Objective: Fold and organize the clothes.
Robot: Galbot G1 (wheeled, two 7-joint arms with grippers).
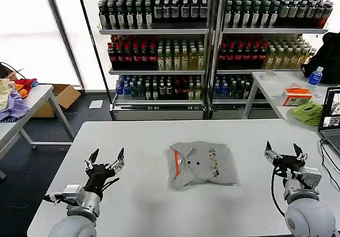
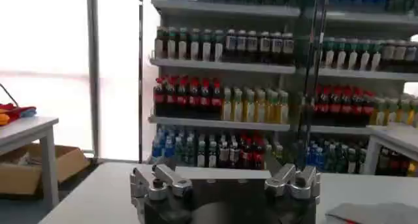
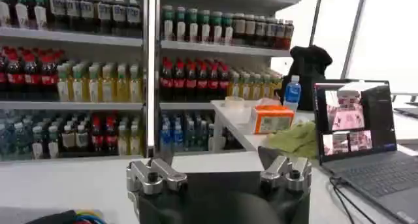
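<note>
A light grey shirt (image 1: 202, 165) lies folded into a rough square in the middle of the white table (image 1: 154, 141), its orange-lined buttoned collar toward my left and a small multicoloured print on its right part. A corner of the shirt (image 2: 372, 213) peeks in at the edge of the left wrist view. My left gripper (image 1: 107, 157) hovers open over the table to the left of the shirt, well apart from it. On the other side my right gripper (image 1: 280, 150) hangs open, also clear of the shirt. Both hold nothing.
Shelves of bottled drinks (image 1: 212, 40) stand behind the table. A side table at right carries a laptop (image 1: 331, 117), a lime-green cloth (image 1: 308, 112), an orange box (image 1: 296, 95) and a water bottle (image 1: 315, 77). At far left another table holds lavender, orange and red fabrics (image 1: 15, 96).
</note>
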